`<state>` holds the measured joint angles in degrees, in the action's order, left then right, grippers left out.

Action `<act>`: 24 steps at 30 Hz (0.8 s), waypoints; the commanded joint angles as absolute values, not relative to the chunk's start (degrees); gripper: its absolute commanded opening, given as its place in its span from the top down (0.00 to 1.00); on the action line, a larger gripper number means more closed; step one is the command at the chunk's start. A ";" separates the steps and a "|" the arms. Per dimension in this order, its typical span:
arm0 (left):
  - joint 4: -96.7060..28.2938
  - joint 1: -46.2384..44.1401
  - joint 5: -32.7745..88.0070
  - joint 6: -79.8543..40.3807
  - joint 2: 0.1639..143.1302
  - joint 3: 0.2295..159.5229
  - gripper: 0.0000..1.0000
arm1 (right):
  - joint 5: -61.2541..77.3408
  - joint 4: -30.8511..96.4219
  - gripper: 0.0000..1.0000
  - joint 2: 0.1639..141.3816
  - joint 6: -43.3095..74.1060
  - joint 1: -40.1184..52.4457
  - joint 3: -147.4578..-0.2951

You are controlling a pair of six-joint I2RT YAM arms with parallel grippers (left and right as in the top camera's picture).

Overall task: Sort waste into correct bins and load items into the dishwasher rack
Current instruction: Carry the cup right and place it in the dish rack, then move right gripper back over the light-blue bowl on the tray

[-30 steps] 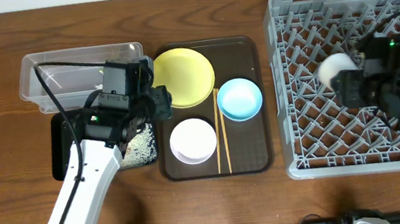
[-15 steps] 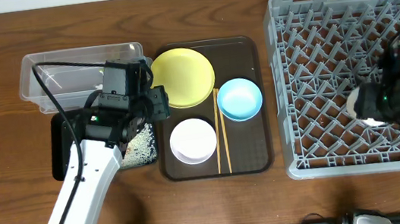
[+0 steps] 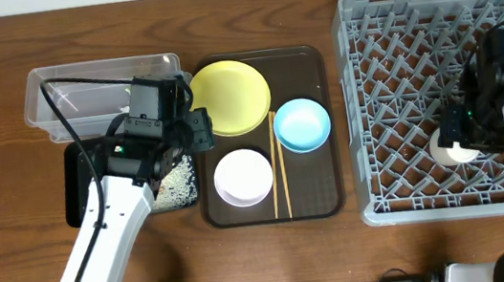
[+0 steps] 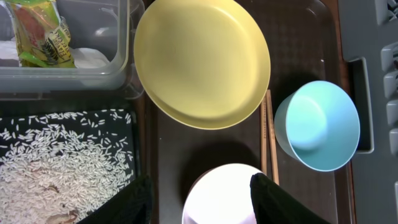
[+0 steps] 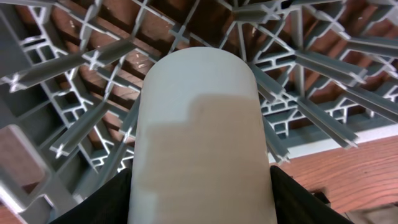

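Note:
My right gripper (image 3: 456, 138) is shut on the small white cup (image 3: 450, 151) and holds it low inside the grey dishwasher rack (image 3: 391, 95), toward its front right. In the right wrist view the cup (image 5: 199, 124) fills the space between my fingers (image 5: 199, 205) over the rack's lattice. My left gripper (image 4: 205, 202) is open and empty above the left edge of the brown tray. The yellow plate (image 4: 202, 59), light blue bowl (image 4: 317, 124) and chopsticks (image 4: 268, 137) lie on the brown tray. The wrapper (image 4: 40, 34) lies in the clear tub (image 3: 83, 99). Rice (image 4: 62, 158) lies in the black tray (image 3: 75, 187).
The brown serving tray (image 3: 327, 204) sits in the middle between the bins and the rack. My left arm (image 3: 108, 226) crosses over the black tray. White paper (image 4: 87, 57) lies in the clear tub beside the wrapper.
My right gripper has carried the cup from the rack's middle toward its front right and lowered it into the lattice. The left arm has stayed put.

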<state>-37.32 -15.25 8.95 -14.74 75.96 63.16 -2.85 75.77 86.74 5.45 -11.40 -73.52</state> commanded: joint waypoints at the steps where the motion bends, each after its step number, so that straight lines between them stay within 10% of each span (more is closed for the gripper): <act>1: -37.50 -15.07 8.29 -14.20 75.59 63.88 0.47 | -3.62 75.64 0.96 89.32 5.98 -12.03 -74.06; 6: -37.50 -15.07 8.29 -14.20 75.59 63.88 0.47 | -3.60 74.65 0.87 92.75 5.98 -12.03 -74.06; 12: -37.50 -15.07 8.29 -14.20 75.59 63.88 0.47 | -3.60 73.06 0.10 94.45 5.98 -12.03 -74.06; 24: -39.92 -15.05 8.27 -14.20 75.59 63.88 0.46 | 1.76 71.20 0.01 91.35 4.78 -11.90 -77.67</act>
